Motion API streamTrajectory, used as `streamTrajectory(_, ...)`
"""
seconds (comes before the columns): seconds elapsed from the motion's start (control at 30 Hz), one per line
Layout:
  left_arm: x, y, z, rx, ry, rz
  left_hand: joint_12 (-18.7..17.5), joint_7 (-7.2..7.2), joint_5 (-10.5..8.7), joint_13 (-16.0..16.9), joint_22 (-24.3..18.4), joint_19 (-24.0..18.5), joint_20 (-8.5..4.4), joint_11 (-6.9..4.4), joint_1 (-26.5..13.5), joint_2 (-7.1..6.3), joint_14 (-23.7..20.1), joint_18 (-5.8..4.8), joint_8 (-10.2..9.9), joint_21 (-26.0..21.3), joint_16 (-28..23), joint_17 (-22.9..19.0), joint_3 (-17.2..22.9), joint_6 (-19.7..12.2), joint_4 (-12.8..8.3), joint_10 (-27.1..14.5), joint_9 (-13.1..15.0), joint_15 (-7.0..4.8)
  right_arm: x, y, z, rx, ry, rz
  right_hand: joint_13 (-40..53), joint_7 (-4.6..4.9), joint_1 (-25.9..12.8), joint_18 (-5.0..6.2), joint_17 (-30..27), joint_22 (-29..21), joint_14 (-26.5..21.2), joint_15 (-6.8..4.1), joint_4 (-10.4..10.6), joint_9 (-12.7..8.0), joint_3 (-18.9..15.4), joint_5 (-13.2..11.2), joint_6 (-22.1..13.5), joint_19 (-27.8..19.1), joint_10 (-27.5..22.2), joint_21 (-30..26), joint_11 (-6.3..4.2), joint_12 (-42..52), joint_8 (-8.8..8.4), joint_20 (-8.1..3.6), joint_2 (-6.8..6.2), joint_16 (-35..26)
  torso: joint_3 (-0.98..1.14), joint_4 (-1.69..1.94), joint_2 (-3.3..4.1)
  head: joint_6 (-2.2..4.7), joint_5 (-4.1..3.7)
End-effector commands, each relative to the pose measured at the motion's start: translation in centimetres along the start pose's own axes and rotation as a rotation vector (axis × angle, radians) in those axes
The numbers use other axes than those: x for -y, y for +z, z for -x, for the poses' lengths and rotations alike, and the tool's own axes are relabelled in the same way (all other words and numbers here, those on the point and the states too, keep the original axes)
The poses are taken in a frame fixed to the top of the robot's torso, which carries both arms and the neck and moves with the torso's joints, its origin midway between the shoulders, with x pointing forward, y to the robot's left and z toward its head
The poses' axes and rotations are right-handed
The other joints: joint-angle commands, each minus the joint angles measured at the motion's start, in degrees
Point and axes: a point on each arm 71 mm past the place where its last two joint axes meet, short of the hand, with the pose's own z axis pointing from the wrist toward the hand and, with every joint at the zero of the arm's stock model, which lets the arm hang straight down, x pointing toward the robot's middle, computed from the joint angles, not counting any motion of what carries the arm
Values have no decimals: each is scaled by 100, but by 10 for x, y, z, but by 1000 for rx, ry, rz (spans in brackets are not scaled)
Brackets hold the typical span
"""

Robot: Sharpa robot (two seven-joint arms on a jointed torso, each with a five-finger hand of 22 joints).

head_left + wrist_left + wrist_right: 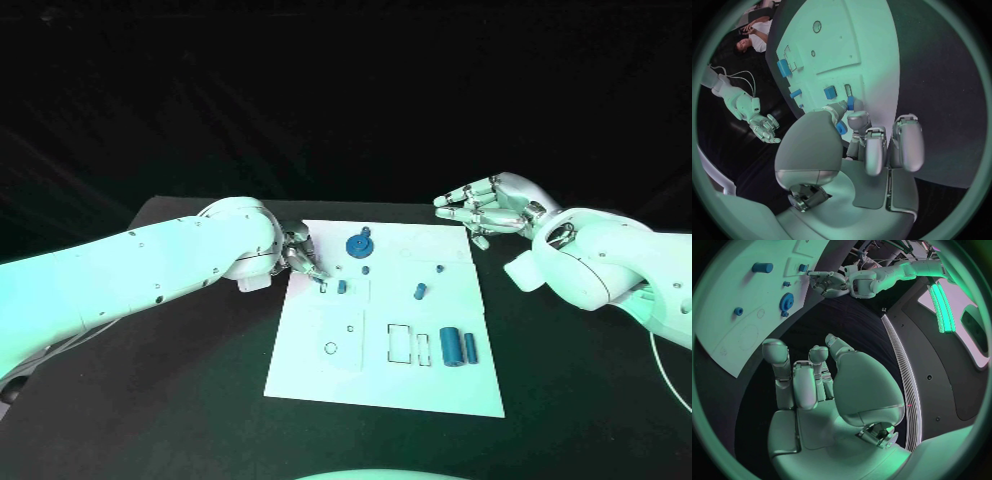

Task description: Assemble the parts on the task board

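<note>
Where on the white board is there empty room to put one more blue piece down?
The near strip of the task board, below the two blue cylinders and the outlined slots, is bare. It is crowded at the far end: the blue gear, small pegs, and the left hand at the far-left slots.

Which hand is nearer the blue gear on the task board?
Left. The left hand sits at the task board's left edge, just beside the blue gear. The right hand hovers off the board, beyond its far right corner.
</note>
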Motion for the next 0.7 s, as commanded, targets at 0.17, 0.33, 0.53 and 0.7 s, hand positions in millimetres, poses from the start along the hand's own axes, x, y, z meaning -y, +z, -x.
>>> streamTrajectory(0.17, 4, -1, -5, -31, 33, -10, -29, -59, -18, -14, 906, 285, -31, 7, -26, 19, 592, -42, 18, 22, 14, 1506, 621, 38, -565, 38, 61, -13, 0, 0, -2, -17, 0, 3, -5, -15, -17, 118, 5, -2, 228, -20, 21, -1, 0, 19, -38, -12, -43, -22, -8, -26, -30, -11, 4, -26, 5, -3, 3, -10, -11)
streamTrajectory(0.33, 4, 0, -8, -45, 40, -3, -29, -59, -18, -14, 906, 285, -31, 7, -26, 19, 592, -42, 18, 22, 14, 1506, 621, 38, -565, 38, 61, -13, 0, 0, -2, -17, 1, 3, -5, -15, -17, 118, 5, -2, 228, -20, 21, -1, 0, 19, -38, -12, -43, -22, -8, -26, -30, -11, 4, -26, 7, -9, 0, -17, -4)
streamTrajectory(0.53, 3, 1, -11, -60, 45, 7, -33, -59, -20, -20, 904, 284, -31, 7, -30, 17, 592, -42, 19, 18, 14, 1506, 624, 39, -564, 37, 61, -13, 0, 0, -2, -18, 1, 4, -5, -15, -17, 118, 5, -2, 228, -20, 21, -1, 0, 19, -38, -12, -43, -22, -8, -26, -30, -11, 4, -26, 9, -4, 0, -27, -13)
streamTrajectory(0.7, 2, 1, -12, -71, 51, 11, -33, -59, -20, -20, 904, 284, -31, 7, -30, 17, 592, -42, 19, 18, 14, 1506, 624, 39, -564, 37, 61, -13, 0, 0, -2, -19, 1, 4, -5, -15, -17, 118, 5, -2, 228, -20, 21, -1, 0, 19, -38, -12, -43, -22, -8, -26, -30, -11, 4, -26, 7, -5, 1, -35, -12)
